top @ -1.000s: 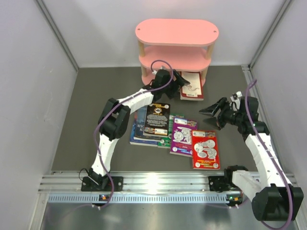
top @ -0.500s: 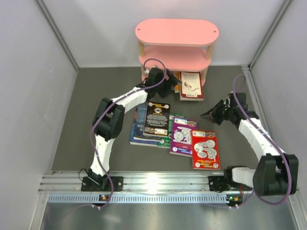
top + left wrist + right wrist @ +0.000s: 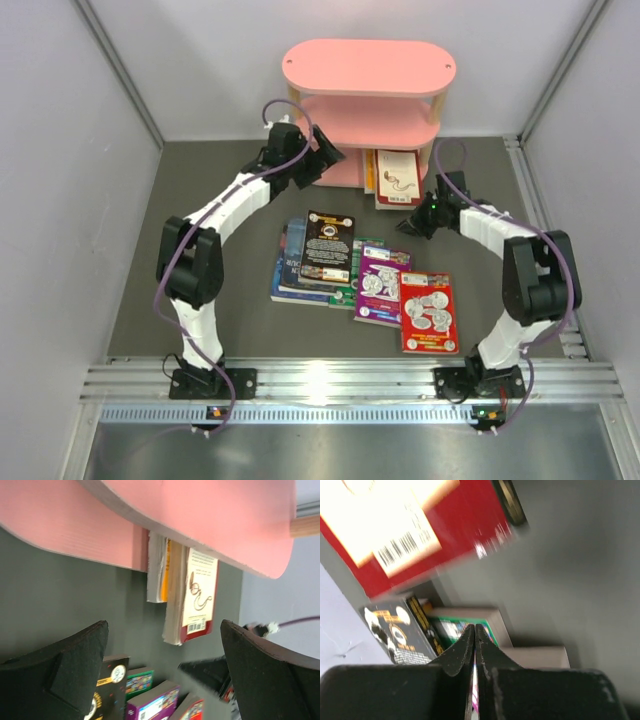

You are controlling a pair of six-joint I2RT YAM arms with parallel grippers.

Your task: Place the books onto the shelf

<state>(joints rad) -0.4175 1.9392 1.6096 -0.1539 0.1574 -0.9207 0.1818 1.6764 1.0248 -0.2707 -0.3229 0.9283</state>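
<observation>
Since a second ago my left end effector (image 3: 326, 158) has drawn back leftward from the small pink oval-boarded shelf (image 3: 368, 65), fingers wide apart and empty, while my right end effector (image 3: 416, 217) has swung in toward it, fingers pressed together on nothing. Just ahead of the right one, a cream-and-red paperback (image 3: 398, 180) and an orange-yellow paperback (image 3: 165, 572) lie on the bottom tier, jutting past its edge. Back toward my bases, on the dark counter (image 3: 190, 170), wait a black book (image 3: 328, 248), dark blue book (image 3: 292, 268), green book (image 3: 347, 292), purple book (image 3: 382, 285) and red book (image 3: 428, 312). Most of the job looks undone.
</observation>
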